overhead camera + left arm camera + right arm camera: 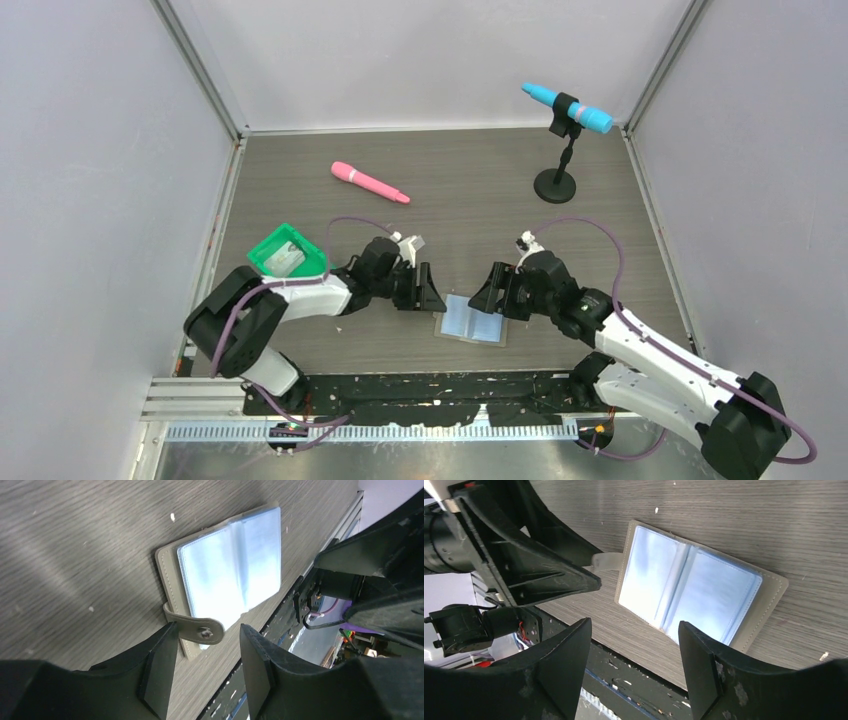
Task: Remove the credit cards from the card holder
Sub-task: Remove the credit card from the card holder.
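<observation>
On the bench [450, 170], near the front edge and between the two arms, the card holder [472, 322] lies flat and open, pale blue pockets facing up. Grey cover shows around the pockets. Cannot tell whether any pocket has a card in it. In the left wrist view the holder's strap [200, 629] with its snap sticks out from the cover edge.

The left pincer [420, 285] is just left of the holder, low over the bench, jaws spread. The strap lies in the gap between its fingers [160, 670], not pinched. The right pincer [492, 292] is just right of the holder, jaws spread wide and holding nothing. In its wrist view the open holder [689, 587] lies on the bench beyond the fingers [704, 670], apart from them. The two pincers face each other across the holder.

The green tray [262, 243] sits just behind the left arm, well apart from the holder. Pale flat pieces that look like credit cards [284, 260] lie in it, too small to count. A pink microphone [370, 183] lies far centre-left on the bench. A blue microphone [567, 107] is clipped on a black stand [555, 183], far right.
</observation>
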`<state>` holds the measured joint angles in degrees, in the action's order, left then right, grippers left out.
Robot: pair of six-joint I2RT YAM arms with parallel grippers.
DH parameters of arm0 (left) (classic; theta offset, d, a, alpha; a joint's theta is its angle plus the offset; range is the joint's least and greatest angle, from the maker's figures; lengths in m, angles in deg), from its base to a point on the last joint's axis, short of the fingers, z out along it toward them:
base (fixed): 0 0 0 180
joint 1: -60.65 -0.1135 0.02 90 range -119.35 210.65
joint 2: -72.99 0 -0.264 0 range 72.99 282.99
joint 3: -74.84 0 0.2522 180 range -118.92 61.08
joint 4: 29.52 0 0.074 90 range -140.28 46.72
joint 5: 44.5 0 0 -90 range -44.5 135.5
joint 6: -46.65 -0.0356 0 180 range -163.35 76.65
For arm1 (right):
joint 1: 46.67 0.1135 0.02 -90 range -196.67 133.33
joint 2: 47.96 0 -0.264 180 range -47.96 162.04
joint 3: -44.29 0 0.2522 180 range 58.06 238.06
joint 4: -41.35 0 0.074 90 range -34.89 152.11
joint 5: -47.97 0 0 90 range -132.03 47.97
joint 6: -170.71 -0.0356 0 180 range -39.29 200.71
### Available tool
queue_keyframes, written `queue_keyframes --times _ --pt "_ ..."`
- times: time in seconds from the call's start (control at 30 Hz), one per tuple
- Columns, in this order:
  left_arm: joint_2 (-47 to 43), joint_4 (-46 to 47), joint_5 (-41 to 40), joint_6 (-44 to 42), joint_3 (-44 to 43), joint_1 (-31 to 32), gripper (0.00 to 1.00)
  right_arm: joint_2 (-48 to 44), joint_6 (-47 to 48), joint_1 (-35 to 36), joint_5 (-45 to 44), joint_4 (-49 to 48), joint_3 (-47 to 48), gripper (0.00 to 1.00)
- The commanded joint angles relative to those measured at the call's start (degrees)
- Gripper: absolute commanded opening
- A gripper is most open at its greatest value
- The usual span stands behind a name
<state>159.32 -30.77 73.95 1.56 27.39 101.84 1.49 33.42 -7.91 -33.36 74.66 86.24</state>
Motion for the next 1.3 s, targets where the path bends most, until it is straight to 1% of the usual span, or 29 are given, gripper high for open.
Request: queue_keyframes --times 0.0,0.17,0.27,0.37,0.5,0.6,0.63,0.67,0.77,0.9,1.07,1.27 --pt "4.2 5.6 0.6 0.4 -3.1 1.7 0.51 -2.5 1.0 -0.2 -3.0 1.3 1.0 0.71" --pt "7.0 5.7 -1.1 -0.1 -3.2 2.0 0.49 -3.1 1.3 -0.2 -2.2 0.9 0.1 0.71" --pt "7.2 2.3 -3.3 -1.5 -3.6 2.1 0.47 -3.4 1.1 -0.2 -1.3 -0.3 -1.1 0.7" --pt "6.7 1.9 -5.2 -2.7 -3.1 2.6 0.46 -3.3 0.7 -0.2 -0.7 -1.1 -1.6 0.7" --pt "7.7 2.5 -5.3 -3.0 -3.4 2.8 0.42 -2.4 1.1 -0.2 -0.5 -1.8 -1.4 0.69" --pt "8.5 3.3 -4.2 -2.3 -3.8 2.8 0.3 -1.1 1.0 -0.2 0.0 -2.4 -0.9 0.68" --pt "8.6 3.3 -4.1 -2.1 -3.8 2.8 0.24 -0.4 1.0 -0.2 0.1 -2.9 -0.8 0.68" --pt "8.4 3.4 -4.0 -1.8 -3.7 2.8 0.16 0.4 0.8 -0.2 0.6 -3.2 -0.7 0.68" --pt "6.5 3.9 -3.8 -0.6 -2.5 2.8 0.0 2.0 0.5 -0.2 1.5 -4.9 -0.6 0.68" --pt "0.5 5.1 -5.3 2.5 0.7 2.8 0.0 4.6 0.5 -0.1 2.1 -6.3 0.2 0.68" --pt "-7.2 6.1 -7.9 6.4 5.4 2.8 0.0 8.5 0.7 0.6 1.4 -7.4 2.3 0.73" --pt "-12.3 6.4 -9.4 7.8 9.0 2.8 0.0 13.5 1.6 4.5 1.0 -8.9 6.1 0.74"
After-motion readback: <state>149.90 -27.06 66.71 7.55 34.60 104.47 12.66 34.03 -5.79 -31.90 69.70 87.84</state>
